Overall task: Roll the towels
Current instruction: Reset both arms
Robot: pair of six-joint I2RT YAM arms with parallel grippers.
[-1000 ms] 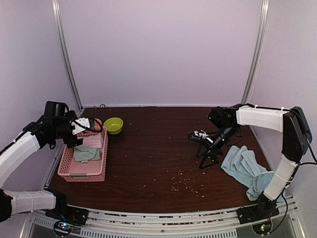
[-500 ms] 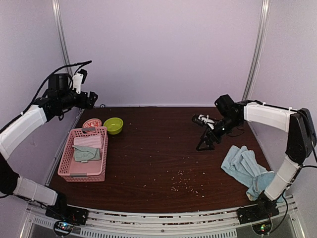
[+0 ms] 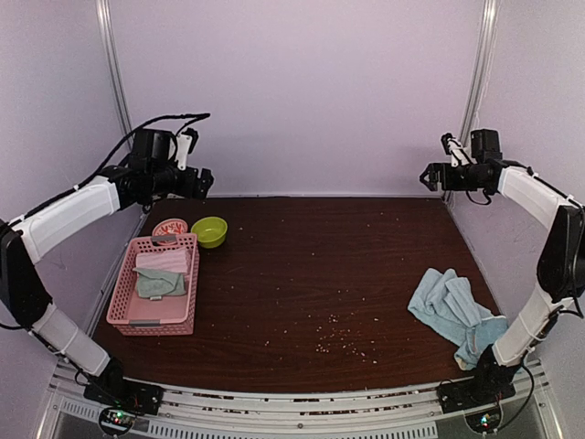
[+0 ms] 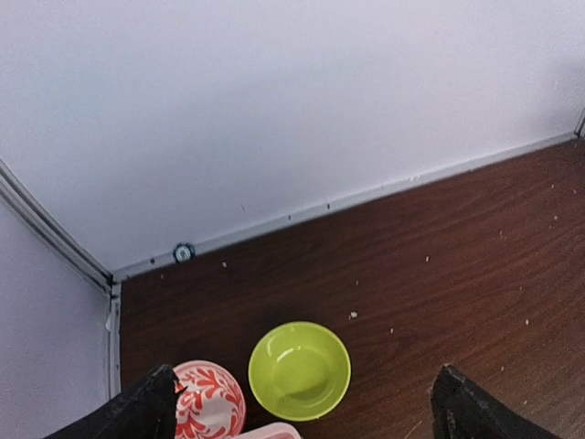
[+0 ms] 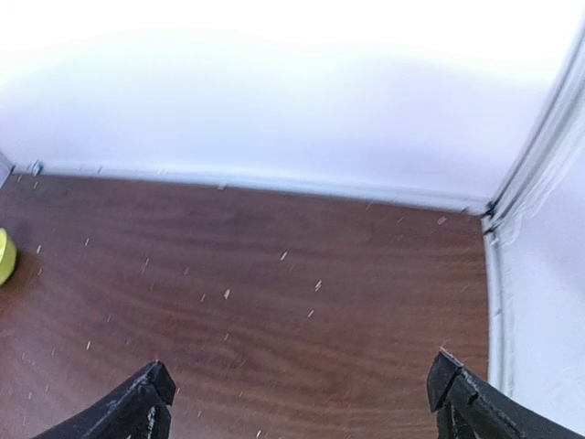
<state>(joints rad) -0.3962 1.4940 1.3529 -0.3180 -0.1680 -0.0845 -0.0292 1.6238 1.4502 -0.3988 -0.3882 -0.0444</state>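
A pink towel (image 3: 165, 261) and a mint green towel (image 3: 157, 283) lie folded in the pink basket (image 3: 130, 320) at the table's left. Crumpled light blue towels (image 3: 452, 309) lie at the right front. My left gripper (image 3: 203, 184) is raised high near the back left, above the bowls, open and empty; its fingertips (image 4: 146, 412) frame the green bowl. My right gripper (image 3: 430, 176) is raised high at the back right corner, open and empty, far from the blue towels; its fingertips (image 5: 462, 393) show over bare table.
A lime green bowl (image 3: 209, 230) (image 4: 300, 369) and a red-patterned white bowl (image 3: 170, 227) (image 4: 208, 401) stand behind the basket. Small crumbs dot the dark wood table (image 3: 311, 274). White walls and metal corner posts (image 3: 117, 101) close the back.
My right arm lifted from the table's middle right up to the back right corner. My left arm swung right and stayed high. Towels did not move.
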